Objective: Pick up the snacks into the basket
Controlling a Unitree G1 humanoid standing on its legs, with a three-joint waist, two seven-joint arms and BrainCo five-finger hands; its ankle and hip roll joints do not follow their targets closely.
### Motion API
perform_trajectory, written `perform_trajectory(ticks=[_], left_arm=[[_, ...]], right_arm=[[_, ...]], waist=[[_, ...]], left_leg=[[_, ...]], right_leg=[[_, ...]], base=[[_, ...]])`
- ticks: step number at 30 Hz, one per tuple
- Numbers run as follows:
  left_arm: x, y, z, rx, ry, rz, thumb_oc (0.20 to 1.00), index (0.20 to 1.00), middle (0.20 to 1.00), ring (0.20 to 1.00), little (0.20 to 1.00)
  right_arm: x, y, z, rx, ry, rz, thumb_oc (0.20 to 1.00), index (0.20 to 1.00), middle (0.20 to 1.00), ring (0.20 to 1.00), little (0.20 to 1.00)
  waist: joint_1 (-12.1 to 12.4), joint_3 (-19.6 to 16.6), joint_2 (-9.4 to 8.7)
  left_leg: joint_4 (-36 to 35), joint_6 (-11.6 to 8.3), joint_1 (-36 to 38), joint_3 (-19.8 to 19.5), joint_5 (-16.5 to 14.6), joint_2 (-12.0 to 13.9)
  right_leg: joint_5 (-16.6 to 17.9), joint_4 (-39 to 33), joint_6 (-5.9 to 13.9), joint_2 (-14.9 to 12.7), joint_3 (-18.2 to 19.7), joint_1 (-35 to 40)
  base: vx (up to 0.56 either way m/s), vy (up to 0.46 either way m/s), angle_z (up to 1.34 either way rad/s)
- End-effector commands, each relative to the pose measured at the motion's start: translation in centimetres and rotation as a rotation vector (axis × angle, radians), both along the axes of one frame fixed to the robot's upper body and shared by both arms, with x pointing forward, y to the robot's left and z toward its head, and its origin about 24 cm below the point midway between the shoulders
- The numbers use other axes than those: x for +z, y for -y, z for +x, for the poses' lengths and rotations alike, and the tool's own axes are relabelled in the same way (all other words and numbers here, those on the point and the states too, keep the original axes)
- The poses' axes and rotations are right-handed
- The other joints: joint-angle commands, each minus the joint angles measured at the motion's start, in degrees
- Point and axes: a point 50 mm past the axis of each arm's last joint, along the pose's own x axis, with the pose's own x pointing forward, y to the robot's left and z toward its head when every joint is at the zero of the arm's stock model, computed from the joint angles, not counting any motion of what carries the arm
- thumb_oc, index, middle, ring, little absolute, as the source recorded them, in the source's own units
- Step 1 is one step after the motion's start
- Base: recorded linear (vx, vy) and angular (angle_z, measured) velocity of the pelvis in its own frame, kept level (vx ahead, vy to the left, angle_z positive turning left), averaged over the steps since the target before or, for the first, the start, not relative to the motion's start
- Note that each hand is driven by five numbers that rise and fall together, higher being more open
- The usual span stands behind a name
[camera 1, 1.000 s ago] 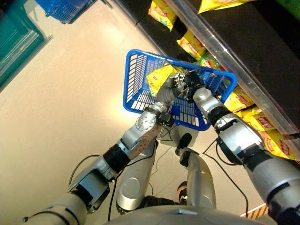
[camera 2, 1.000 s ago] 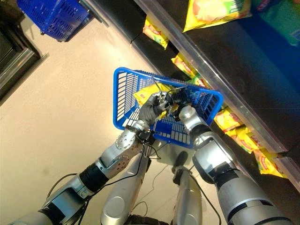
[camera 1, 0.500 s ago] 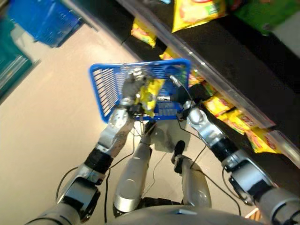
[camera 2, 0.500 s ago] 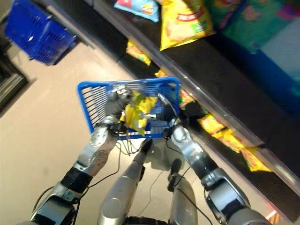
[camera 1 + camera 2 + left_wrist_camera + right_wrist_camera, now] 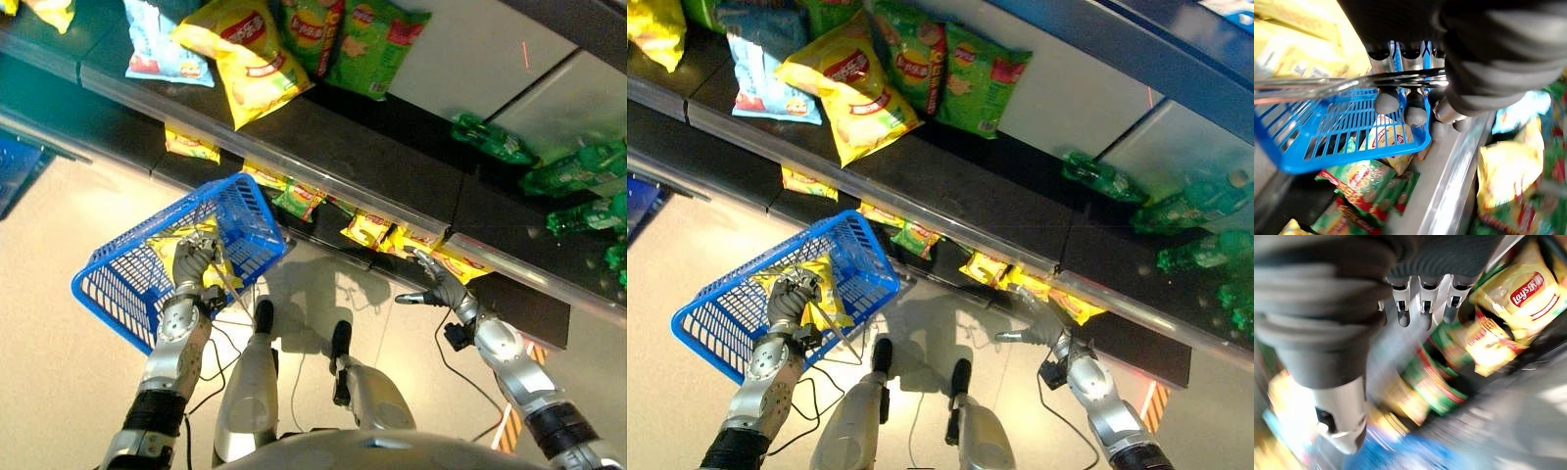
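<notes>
The right robot hand (image 5: pixel 438 287) has let go of the basket (image 5: pixel 118 284) and now sits at the right of the frame, fingers spread, just below the lower shelf (image 5: pixel 490 259). The left robot hand (image 5: pixel 193 258) alone grips the wire handle (image 5: pixel 1327 84), and the basket has swung from mid-frame to the lower left. The camera has tilted up, bringing in upper-shelf snack bags (image 5: pixel 850 83).

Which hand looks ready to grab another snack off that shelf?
The right hand: its fingers are open, next to the yellow snack bags on the low shelf. The left hand is curled round the blue basket's wire handle.
</notes>
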Motion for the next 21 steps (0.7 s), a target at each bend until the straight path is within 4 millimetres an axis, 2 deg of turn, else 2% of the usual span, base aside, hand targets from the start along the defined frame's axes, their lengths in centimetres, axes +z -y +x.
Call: perform_trajectory(ticks=[1, 3, 5, 6, 7, 8, 10, 11, 12, 15, 17, 19, 21], left_arm=[[2.8, -0.2, 0.3, -0.07, 0.181, 0.058, 0.2, 0.2, 0.2, 0.2, 0.2], [2.4, 0.0, -0.4, -0.076, 0.172, 0.026, 0.2, 0.2, 0.2, 0.2, 0.2], [2.5, 0.5, -0.5, -0.089, 0.181, 0.002, 0.2, 0.2, 0.2, 0.2, 0.2], [2.5, 0.9, -0.3, -0.097, 0.19, -0.013, 0.2, 0.2, 0.2, 0.2, 0.2], [2.4, 1.1, -0.2, -0.102, 0.188, -0.022, 0.2, 0.2, 0.2, 0.2, 0.2], [2.3, 1.4, -0.3, -0.092, 0.187, -0.037, 0.2, 0.2, 0.2, 0.2, 0.2], [2.3, 1.8, -0.4, -0.092, 0.191, -0.052, 0.2, 0.2, 0.2, 0.2, 0.2], [2.0, 2.3, -0.4, -0.09, 0.189, -0.071, 0.2, 0.2, 0.2, 0.2, 0.2], [1.8, 3.2, -0.4, -0.102, 0.191, -0.13, 0.2, 0.2, 0.2, 0.2, 0.2], [2.5, 4.4, -0.5, -0.186, 0.215, -0.113, 0.2, 0.2, 0.2, 0.2, 0.2], [2.4, 4.6, -0.9, -0.209, 0.213, -0.128, 0.2, 0.2, 0.2, 0.2, 0.2], [2.3, 4.8, -1.4, -0.234, 0.214, -0.141, 0.2, 0.2, 0.2, 0.2, 0.2], [2.2, 4.8, -1.7, -0.242, 0.206, -0.152, 0.2, 0.2, 0.2, 0.2, 0.2]], right_arm=[[1.9, 1.5, 0.7, -0.145, 0.154, 0.207, 1.0, 1.0, 1.0, 1.0, 1.0], [2.8, 1.4, 1.1, -0.212, 0.227, 0.307, 1.0, 1.0, 1.0, 1.0, 1.0], [3.6, 1.6, 1.0, -0.266, 0.289, 0.32, 1.0, 1.0, 1.0, 1.0, 1.0], [4.0, 1.7, 0.8, -0.29, 0.322, 0.326, 1.0, 1.0, 1.0, 1.0, 1.0], [3.7, 1.6, 0.8, -0.302, 0.311, 0.343, 1.0, 1.0, 1.0, 1.0, 1.0], [3.5, 1.5, 0.8, -0.319, 0.313, 0.342, 1.0, 1.0, 1.0, 1.0, 1.0], [3.8, 1.5, 1.0, -0.318, 0.321, 0.326, 1.0, 1.0, 1.0, 1.0, 1.0], [3.7, 1.5, 1.0, -0.327, 0.326, 0.335, 1.0, 1.0, 1.0, 1.0, 1.0], [3.5, 1.7, 1.1, -0.345, 0.312, 0.295, 1.0, 1.0, 1.0, 1.0, 1.0], [4.0, 2.2, 1.3, -0.363, 0.324, 0.257, 1.0, 1.0, 1.0, 1.0, 1.0], [4.3, 1.9, 1.9, -0.34, 0.329, 0.25, 1.0, 1.0, 1.0, 1.0, 1.0], [4.4, 1.6, 2.2, -0.32, 0.326, 0.226, 1.0, 1.0, 1.0, 1.0, 1.0], [4.1, 1.4, 2.3, -0.32, 0.311, 0.21, 1.0, 1.0, 1.0, 1.0, 1.0]], waist=[[-1.29, -7.35, -0.69], [-2.29, -8.33, 0.43], [-3.23, -8.83, 1.69], [-3.9, -9.03, 2.61], [-3.77, -9.04, 3.24], [-3.37, -9.3, 3.77], [-3.64, -9.06, 4.33], [-4.11, -9.05, 5.27], [-4.25, -8.77, 5.78], [-3.92, -8.1, 5.97], [-3.54, -8.49, 5.29], [-3.31, -9.57, 5.12], [-3.14, -10.74, 5.42]], left_leg=[[2.6, -1.81, 1.14, -5.84, -6.87, 0.41], [2.28, -2.9, 1.24, -4.91, -6.21, 1.74], [-0.01, -4.91, 2.05, -5.05, -4.12, 3.4], [-1.32, -6.16, 2.13, -5.4, -1.76, 5.05], [-2.79, -6.67, 2.46, -5.88, -0.41, 6.41], [-4.96, -7.4, 3.07, -6.71, 1.13, 7.26], [-6.05, -7.55, 3.18, -7.13, 2.32, 7.33], [-7.94, -8.18, 3.38, -7.41, 4.46, 8.59], [-9.19, -7.82, 4.13, -7.95, 5.45, 9.26], [-7.2, -6.88, 4.51, -11.21, 4.15, 6.59], [-3.38, -5.22, 5.55, -12.82, -0.68, 1.85], [-0.78, -3.54, 6.85, -11.5, -4.66, -2.91], [0.6, -2.13, 8.16, -10.58, -7.42, -6.37]], right_leg=[[8.66, -6.01, 4.23, -4.95, 2.94, 2.7], [7.96, -6.95, 4.82, -5.49, 4.49, 2.12], [5.22, -5.28, 5.61, -4.26, 7.72, 0.86], [-0.27, -2.68, 5.23, -1.64, 9.04, 1.24], [-4.03, -1.52, 3.78, -0.43, 7.85, 1.35], [-6.2, -0.85, 3.22, 0.35, 6.55, 1.57], [-6.58, 0.22, 2.83, 0.93, 5.78, 1.52], [-8.38, 1.54, 1.8, 3.33, 5.89, 1.41], [-9.32, 2.37, 0.69, 5.14, 4.86, 1.45], [-8.06, 0.97, -0.13, 6.29, 4.53, 2.31], [-5.96, -1.67, -0.68, 6.61, 4.76, 2.69], [-4.43, -4.49, -0.92, 7.16, 5.25, 3.2], [-3.34, -6.79, -0.92, 7.72, 5.59, 3.98]], base=[[-0.08, -0.266, -0.59], [-0.09, -0.29, -0.61], [-0.11, -0.397, -0.22], [-0.13, -0.496, -0.32], [-0.11, -0.501, -0.16], [-0.13, -0.433, -0.03], [-0.1, -0.303, -0.08], [-0.12, -0.487, -0.01], [-0.16, -0.593, 0.22], [-0.14, -0.437, -0.07], [-0.12, -0.307, -0.37], [-0.08, -0.24, -0.53], [-0.04, -0.148, -0.34]])
